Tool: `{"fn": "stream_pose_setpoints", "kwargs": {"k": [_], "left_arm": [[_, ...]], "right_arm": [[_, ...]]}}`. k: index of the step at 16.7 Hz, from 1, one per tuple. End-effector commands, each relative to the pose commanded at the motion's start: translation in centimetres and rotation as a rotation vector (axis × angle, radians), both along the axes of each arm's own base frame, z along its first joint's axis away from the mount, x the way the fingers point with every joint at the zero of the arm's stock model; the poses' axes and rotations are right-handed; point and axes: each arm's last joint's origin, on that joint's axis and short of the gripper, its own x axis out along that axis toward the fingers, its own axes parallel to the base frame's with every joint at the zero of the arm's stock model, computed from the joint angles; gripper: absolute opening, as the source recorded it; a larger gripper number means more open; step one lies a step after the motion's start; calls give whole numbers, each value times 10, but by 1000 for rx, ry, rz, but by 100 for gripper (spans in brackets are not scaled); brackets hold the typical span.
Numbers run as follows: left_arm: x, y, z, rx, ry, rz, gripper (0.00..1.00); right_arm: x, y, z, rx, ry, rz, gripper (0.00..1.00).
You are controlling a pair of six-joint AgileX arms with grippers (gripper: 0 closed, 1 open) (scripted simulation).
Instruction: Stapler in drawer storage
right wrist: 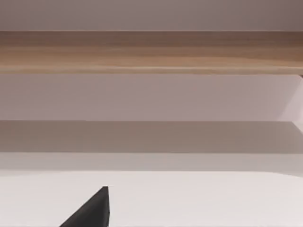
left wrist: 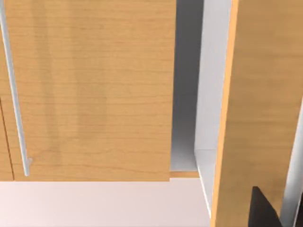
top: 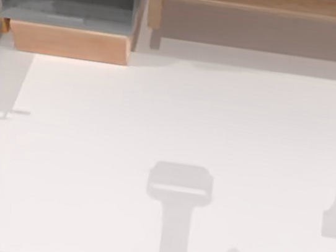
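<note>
While the drawer (top: 67,41) stands pulled out at the far left of the white table (top: 175,121), nothing lies in the part of its grey inside that I can see from above. Its light-wood front faces the open table. To its right runs a long wooden shelf unit (top: 270,21), along the far edge.

I cannot find the blue stapler anywhere in these pictures, so I cannot say where it is. The table only has soft grey shadows on it, most likely cast by the arms up above.

The left wrist view looks at wood panels from close by, with a grey gap between them, and a dark bit of the left gripper (left wrist: 262,210) pokes in at the edge. The right wrist view looks at the long shelf unit across the table, and a dark tip of the right gripper (right wrist: 92,210) pokes in too. I cannot tell if either one has its fingers spread or pressed together.

I think the step now is to move the drawer with the left gripper, which is at its handle. To put the stapler away well, the arm should come down straight over the stapler, pinch it across its narrow middle, and lift it high enough to clear the drawer's front. Then it should set it down low in the grey inside, not drop it.
</note>
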Motion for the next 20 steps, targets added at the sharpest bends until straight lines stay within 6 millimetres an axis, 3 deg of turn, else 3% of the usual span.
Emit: {"fn": "stream_pose_setpoints", "kwargs": {"k": [8, 16, 20], "left_arm": [[0, 0, -4, -16, 17, 1, 0], [57, 0, -4, -16, 17, 2, 0], [63, -1, -4, -16, 16, 2, 0]], "right_arm": [[0, 0, 0, 0, 0, 0, 100], [0, 0, 0, 0, 0, 0, 100], [0, 0, 0, 0, 0, 0, 100]]}}
